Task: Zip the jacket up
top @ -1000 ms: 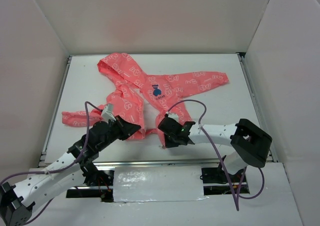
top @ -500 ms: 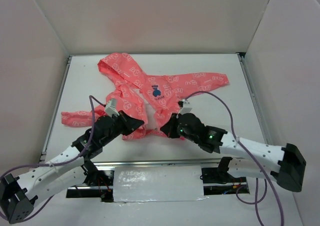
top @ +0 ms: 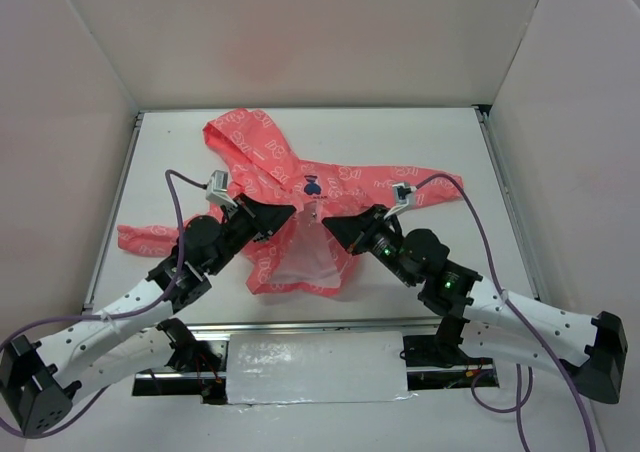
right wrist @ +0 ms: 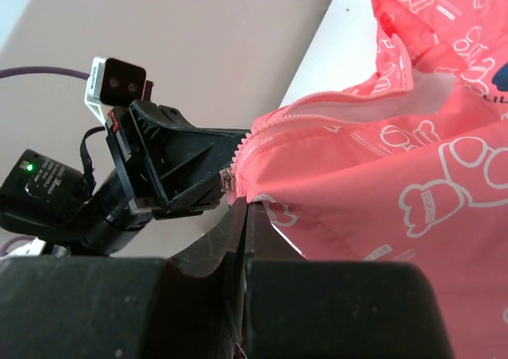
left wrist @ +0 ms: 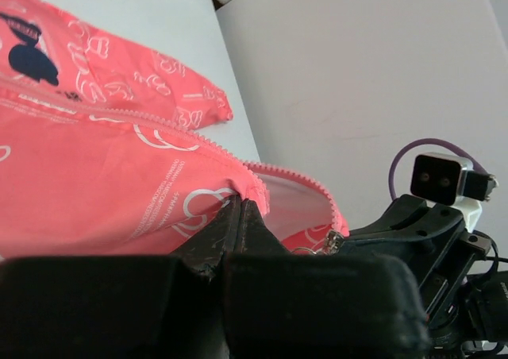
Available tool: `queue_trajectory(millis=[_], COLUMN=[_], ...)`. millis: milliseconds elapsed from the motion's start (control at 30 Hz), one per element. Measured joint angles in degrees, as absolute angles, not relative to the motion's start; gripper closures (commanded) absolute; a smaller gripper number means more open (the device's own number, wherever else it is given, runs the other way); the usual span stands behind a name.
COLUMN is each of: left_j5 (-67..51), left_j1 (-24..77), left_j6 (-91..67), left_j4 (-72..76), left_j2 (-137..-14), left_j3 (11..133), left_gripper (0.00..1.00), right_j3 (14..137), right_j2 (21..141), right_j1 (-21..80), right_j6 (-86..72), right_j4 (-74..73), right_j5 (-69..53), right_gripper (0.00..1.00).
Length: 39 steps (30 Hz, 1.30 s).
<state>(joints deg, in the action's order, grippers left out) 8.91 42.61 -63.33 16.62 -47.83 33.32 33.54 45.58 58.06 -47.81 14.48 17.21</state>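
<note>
Left gripper [left wrist: 240, 210] is clamped tight on the jacket [left wrist: 95, 192], nipping the front edge right at the toothed zipper line. Coral cloth spreads away beyond the tips. Right gripper [right wrist: 244, 212] is pressed shut on the opposite edge, a small metal zipper slider [right wrist: 225, 178] just above its tips. Both arms reach forward, angled toward each other, tips near but apart, with pale lining [top: 300, 262] sagging between. Thin crinkled fabric, white outline print, blue emblem [top: 313, 185] just beyond the claws.
</note>
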Motion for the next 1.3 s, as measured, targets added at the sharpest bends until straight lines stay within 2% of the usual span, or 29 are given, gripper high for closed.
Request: queue_trajectory(millis=[333,800,1300], left_j5=[9.76,6.68,4.47], left_j1=[44.01,44.07,44.07], left_j6=[-58.13,-53.87,-52.25], left_j4=[22.24,22.85,22.74], left_j2=[-47.57,-46.35,-46.26], left_j3=[31.9,31.48,31.48], left_gripper=[1.0,1.0,1.0], right_j3=[33.47,31.77,31.81], right_j2=[47.59,46.65,46.68], right_j1=[54.94,48.29,46.59], right_j6=[-49.28,-51.22,-51.4], right_j4=[17.04,15.7,14.9], right_j5=[10.04,-4.03,-9.58], right_gripper=[1.0,1.0,1.0])
